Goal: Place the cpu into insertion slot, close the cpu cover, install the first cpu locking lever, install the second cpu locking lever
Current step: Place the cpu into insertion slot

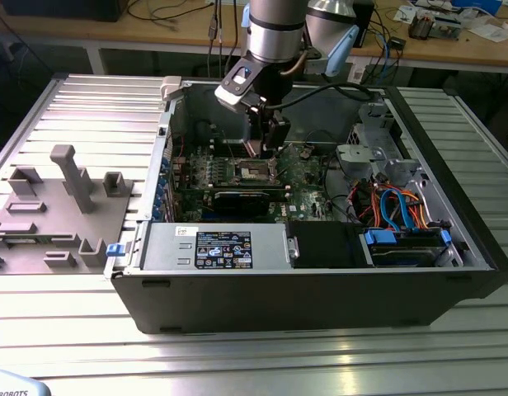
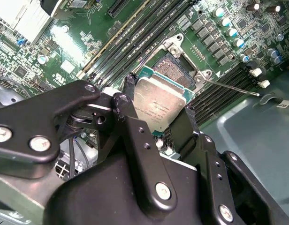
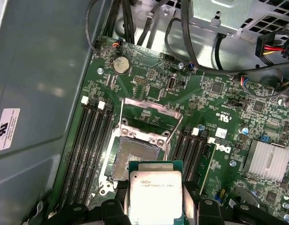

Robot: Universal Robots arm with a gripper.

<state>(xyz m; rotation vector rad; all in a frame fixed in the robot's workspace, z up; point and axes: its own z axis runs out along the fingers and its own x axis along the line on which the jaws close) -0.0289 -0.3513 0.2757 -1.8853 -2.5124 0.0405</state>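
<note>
Two black fingers [image 2: 135,136] pinch one cpu [image 2: 161,105] over one open socket [image 3: 135,157].
From the exterior view's left: grey fixture blocks [image 1: 68,177] on the table [image 1: 72,107], then one open case [image 1: 320,297], into which one arm [image 1: 275,33] reaches steeply from above, its gripper [image 1: 264,147] pointing down at the motherboard [image 1: 308,177]. In both wrist views the gripper is clamped on the cpu's opposite edges, silver face up, hanging at the socket's edge, not seated. One cover [image 3: 151,102] is swung open on the socket's side away from the cpu; one thin lever [image 2: 229,86] juts aside.

Print on the cpu [image 3: 155,197] and sticker [image 1: 223,249] is unreadable.
</note>
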